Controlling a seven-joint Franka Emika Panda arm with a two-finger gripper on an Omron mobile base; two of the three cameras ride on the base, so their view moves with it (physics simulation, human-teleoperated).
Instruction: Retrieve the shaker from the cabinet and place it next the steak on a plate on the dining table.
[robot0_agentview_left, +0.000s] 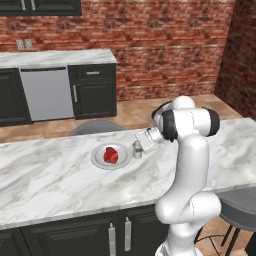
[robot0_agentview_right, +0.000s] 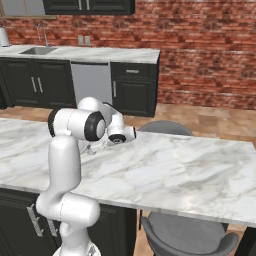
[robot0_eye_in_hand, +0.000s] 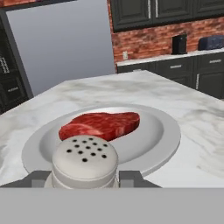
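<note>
The light-grey shaker (robot0_agentview_left: 137, 149) stands upright on the white marble dining table (robot0_agentview_left: 50, 175), just right of the round pale plate (robot0_agentview_left: 97, 161). The red steak (robot0_agentview_left: 111, 155) lies on that plate. My gripper (robot0_agentview_left: 140, 146) reaches in from the right at table height, shut on the shaker. In the hand view the shaker's perforated domed top (robot0_eye_in_hand: 85, 159) sits between my two fingertips (robot0_eye_in_hand: 41, 178), both pressed against its sides. Beyond it are the steak (robot0_eye_in_hand: 103, 124) and the plate's rim (robot0_eye_in_hand: 168, 131). The cabinet is in view.
A grey chair back (robot0_agentview_left: 96, 127) rises behind the table's far edge, and a grey stool (robot0_agentview_left: 240, 210) stands at my near right. My own arm (robot0_agentview_right: 75, 125) hides the plate in the right base view. A steel dishwasher (robot0_agentview_left: 47, 92) sits under the far counter.
</note>
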